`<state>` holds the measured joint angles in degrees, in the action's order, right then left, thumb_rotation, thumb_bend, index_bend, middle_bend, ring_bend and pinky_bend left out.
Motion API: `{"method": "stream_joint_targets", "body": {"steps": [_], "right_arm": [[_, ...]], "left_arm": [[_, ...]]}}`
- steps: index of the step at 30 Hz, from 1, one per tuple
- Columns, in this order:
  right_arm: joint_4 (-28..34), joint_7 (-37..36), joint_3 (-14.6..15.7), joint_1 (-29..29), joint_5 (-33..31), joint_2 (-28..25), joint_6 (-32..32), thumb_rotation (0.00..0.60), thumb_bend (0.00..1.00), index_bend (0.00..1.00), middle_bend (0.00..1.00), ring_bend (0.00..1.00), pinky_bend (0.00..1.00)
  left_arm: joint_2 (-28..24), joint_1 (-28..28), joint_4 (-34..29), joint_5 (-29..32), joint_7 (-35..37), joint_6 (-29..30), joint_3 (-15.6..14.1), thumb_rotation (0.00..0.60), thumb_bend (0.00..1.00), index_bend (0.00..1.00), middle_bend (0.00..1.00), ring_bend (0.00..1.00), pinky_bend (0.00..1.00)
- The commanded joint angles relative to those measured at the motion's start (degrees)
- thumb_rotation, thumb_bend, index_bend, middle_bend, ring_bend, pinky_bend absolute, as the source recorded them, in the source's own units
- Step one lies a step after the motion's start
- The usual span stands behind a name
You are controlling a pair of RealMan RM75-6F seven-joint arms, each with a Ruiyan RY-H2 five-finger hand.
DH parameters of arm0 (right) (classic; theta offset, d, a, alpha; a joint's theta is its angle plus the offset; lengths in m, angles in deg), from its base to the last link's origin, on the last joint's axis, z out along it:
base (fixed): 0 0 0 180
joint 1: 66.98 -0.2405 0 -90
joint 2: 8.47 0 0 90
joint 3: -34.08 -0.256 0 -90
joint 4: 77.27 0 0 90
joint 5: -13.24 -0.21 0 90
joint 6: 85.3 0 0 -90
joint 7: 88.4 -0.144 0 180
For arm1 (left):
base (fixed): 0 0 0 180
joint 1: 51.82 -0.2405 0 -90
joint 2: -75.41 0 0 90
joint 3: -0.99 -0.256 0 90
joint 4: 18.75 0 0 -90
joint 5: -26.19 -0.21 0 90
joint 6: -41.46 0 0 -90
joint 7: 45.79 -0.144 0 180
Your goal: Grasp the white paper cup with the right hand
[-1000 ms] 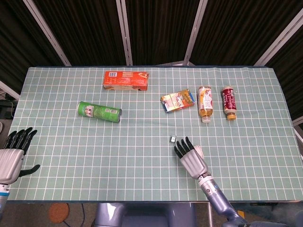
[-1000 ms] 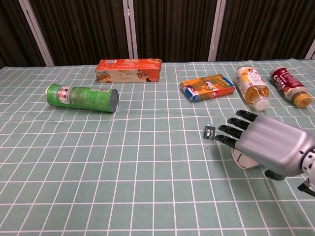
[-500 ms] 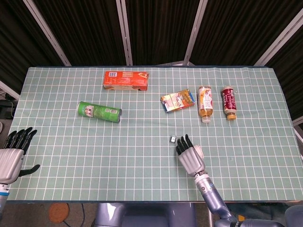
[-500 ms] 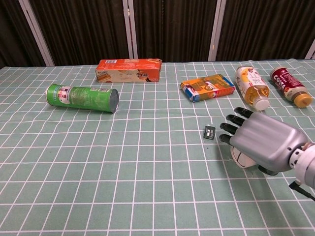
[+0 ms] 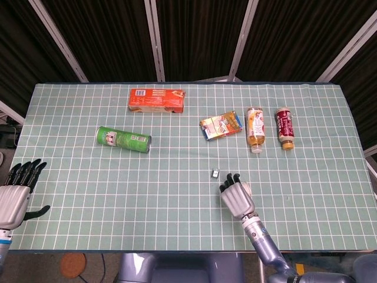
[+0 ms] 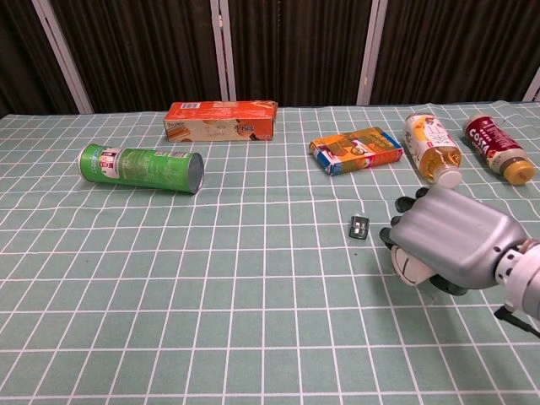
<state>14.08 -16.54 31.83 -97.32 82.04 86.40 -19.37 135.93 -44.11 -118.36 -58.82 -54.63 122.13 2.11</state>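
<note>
The white paper cup (image 6: 411, 268) lies on the table at the near right, almost wholly covered by my right hand (image 6: 451, 245). Only a white edge of it shows under the palm, and a sliver (image 5: 247, 187) shows in the head view. The right hand (image 5: 237, 197) lies palm-down over the cup, and its fingers (image 6: 395, 234) curl down around it. My left hand (image 5: 15, 194) hovers at the table's near left corner, fingers spread, holding nothing; the chest view does not show it.
A small dark clip (image 6: 358, 227) lies just left of the right hand. Farther back lie an orange packet (image 6: 355, 150), two bottles (image 6: 432, 148) (image 6: 498, 148), a red box (image 6: 221, 121) and a green can (image 6: 142, 168) on its side.
The right hand's fingers, stretched forward a second ago, have curled down around the cup, and the palm has tipped over it. The left hand has not moved.
</note>
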Motion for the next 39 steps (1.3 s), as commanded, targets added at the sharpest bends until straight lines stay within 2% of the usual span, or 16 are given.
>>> {"method": "stream_joint_targets", "body": {"steps": [1,5,10,17,25,28,33,39], "right_arm": [[1.2,-7.5,-2.0,-0.4,2.4,-1.1,0.6,0.6,0.27,0.37,0.35,0.19,0.29],[2.8,-18.0,-5.4,-0.6,2.6,-2.1,0.6,0.6,0.27,0.37,0.35,0.19,0.3],[4.1,-33.2,-11.2,-1.0,-1.5,-2.3,-1.8,0.6,0.27,0.37,0.35,0.19,0.3],[0.3,-50.5,-17.8,-2.9,-7.7,0.7,-6.5,0.6,0.27,0.37,0.35,0.18,0.3],[-5.7,-58.1,-20.6,-5.6,-11.8,6.0,-8.9,0.6,0.27,0.37,0.35,0.18,0.25],[-8.2,-58.7,-21.0,-6.8,-12.6,7.8,-8.9,0.6,0.27,0.37,0.35,0.18,0.21],[-10.7,-59.3,-21.3,-7.5,-14.3,9.9,-8.3,0.6,0.27,0.37,0.35,0.18,0.08],[-12.0,-59.7,-21.1,-7.7,-15.6,10.6,-7.7,0.6,0.27,0.37,0.35,0.18,0.08]], "left_arm": [[0.0,0.0,0.0,0.1,0.1,0.0,0.0,0.6,0.0,0.0,0.0,0.0,0.0],[-0.1,0.0,-0.1,0.1,0.3,0.0,0.0,0.6,0.0,0.0,0.0,0.0,0.0],[-0.4,0.1,-0.2,0.3,0.8,-0.3,0.1,0.6,0.0,0.0,0.0,0.0,0.0],[-0.5,0.1,-0.3,1.0,0.8,-0.4,0.4,0.6,0.0,0.0,0.0,0.0,0.0],[-0.6,0.4,-0.2,2.1,1.0,-1.0,0.7,0.6,0.0,0.0,0.0,0.0,0.0],[-0.7,0.4,-0.1,2.4,1.2,-1.1,0.9,0.6,0.0,0.0,0.0,0.0,0.0],[-0.8,0.6,0.0,2.7,1.6,-1.4,1.0,0.6,0.0,0.0,0.0,0.0,0.0],[-0.9,0.6,0.1,2.7,2.0,-1.5,1.0,0.6,0.0,0.0,0.0,0.0,0.0]]}}
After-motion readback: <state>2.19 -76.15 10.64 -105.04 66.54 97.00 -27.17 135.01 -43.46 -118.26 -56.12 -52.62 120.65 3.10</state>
